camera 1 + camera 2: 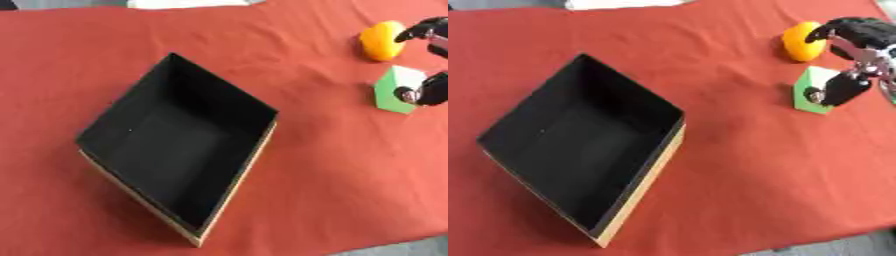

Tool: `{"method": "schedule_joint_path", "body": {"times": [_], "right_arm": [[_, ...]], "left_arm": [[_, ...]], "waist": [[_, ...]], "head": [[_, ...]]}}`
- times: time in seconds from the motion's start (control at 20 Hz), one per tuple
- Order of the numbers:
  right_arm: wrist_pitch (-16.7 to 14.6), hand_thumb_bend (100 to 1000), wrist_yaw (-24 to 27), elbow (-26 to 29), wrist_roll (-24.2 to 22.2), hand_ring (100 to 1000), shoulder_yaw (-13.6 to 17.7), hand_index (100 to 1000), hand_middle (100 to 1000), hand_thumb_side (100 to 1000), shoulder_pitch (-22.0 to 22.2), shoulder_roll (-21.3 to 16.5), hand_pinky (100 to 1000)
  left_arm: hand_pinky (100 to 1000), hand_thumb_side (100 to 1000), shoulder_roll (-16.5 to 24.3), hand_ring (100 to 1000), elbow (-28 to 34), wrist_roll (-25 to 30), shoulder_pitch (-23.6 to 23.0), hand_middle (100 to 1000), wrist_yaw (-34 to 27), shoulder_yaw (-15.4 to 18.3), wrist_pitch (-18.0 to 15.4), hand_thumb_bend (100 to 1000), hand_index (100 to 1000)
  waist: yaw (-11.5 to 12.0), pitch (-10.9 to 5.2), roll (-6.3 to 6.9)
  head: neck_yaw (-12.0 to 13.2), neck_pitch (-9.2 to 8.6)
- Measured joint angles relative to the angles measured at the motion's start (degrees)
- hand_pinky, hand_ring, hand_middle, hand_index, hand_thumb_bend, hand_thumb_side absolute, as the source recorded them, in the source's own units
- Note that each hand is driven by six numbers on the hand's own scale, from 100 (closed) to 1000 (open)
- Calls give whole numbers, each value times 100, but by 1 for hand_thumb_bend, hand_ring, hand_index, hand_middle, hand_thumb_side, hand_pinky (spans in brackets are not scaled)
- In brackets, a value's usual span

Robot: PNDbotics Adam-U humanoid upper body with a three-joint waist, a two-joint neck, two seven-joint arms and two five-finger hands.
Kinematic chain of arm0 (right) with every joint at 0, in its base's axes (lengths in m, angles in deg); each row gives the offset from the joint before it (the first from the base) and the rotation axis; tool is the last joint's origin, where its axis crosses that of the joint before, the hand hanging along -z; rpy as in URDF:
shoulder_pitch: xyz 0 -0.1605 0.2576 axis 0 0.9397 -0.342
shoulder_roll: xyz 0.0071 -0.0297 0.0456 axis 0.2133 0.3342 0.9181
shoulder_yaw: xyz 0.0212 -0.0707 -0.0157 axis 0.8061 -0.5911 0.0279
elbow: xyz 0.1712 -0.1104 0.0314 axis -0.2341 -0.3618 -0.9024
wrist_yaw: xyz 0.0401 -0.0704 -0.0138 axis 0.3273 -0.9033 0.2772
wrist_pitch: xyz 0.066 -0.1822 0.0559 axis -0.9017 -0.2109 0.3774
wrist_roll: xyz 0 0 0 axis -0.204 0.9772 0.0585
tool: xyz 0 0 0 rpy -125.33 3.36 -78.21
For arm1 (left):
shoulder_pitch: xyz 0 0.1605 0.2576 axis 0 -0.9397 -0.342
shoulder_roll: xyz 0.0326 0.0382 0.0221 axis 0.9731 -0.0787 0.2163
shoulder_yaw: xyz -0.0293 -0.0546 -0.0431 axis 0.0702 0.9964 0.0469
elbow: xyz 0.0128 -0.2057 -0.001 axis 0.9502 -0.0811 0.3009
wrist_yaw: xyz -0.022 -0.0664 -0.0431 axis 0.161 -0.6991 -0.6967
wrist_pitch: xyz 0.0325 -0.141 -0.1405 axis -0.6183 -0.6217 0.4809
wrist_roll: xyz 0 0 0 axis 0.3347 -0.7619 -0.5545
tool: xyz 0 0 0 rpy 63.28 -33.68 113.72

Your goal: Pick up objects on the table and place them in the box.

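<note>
- A rectangular black-lined cardboard box (179, 150) with tan outer walls sits on the red tablecloth (332, 175), left of centre, turned at an angle, with nothing visible inside.
- A green block with a white top face (815, 90) stands well right of the box.
- A rounded orange-yellow object (801, 41) lies just beyond the block.
- The robot's black right hand (859, 47) reaches in from the right, open and holding nothing, one fingertip by the orange-yellow object and another by the block's right side.
- The left hand shows in neither view.
</note>
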Motion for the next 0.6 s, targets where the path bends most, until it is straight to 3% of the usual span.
{"method": "schedule_joint_path", "body": {"times": [0.3,0.6], "right_arm": [[-283,469,488,-257,-283,1000,5,949,903,118,-240,-236,971],[-334,470,721,-611,-335,1000,-22,945,901,120,-428,-315,968]], "left_arm": [[532,577,44,809,0,15,-17,686,14,0,15,100,812],[531,577,46,810,0,26,-15,686,19,-2,22,100,812]], "waist": [[-61,3,18],[-45,41,70]], "head": [[22,2],[28,1]]}}
